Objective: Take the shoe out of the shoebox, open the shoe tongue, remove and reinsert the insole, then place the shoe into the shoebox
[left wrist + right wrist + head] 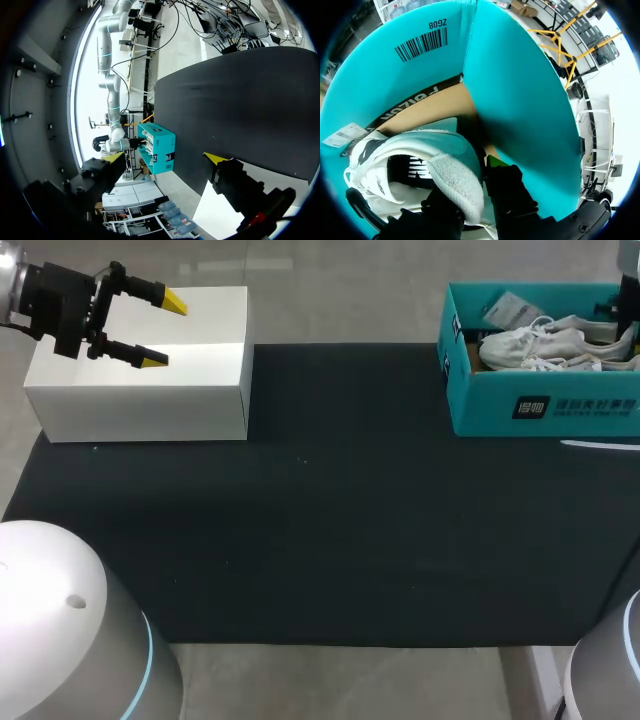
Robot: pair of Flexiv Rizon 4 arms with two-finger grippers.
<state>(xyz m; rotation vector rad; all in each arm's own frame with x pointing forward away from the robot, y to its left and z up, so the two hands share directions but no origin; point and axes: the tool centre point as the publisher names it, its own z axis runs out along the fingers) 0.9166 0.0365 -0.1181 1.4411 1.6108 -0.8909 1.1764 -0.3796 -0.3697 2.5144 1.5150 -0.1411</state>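
Observation:
A white shoe (550,345) lies on its side in the teal shoebox (540,405) at the table's far right. In the right wrist view my right gripper (470,195) is down inside the shoebox (520,90), shut on the padded heel collar of the shoe (410,155), one finger inside the shoe and one outside. Only a dark bit of that arm (630,300) shows at the head view's right edge. My left gripper (157,330) hangs open and holding nothing over the white box (140,390) at the far left. From it the shoebox (157,150) shows far ahead.
A black mat (330,500) covers the table between the two boxes. A white paper tag (510,310) lies in the shoebox behind the shoe. The white box (220,215) sits just under my left gripper (165,157).

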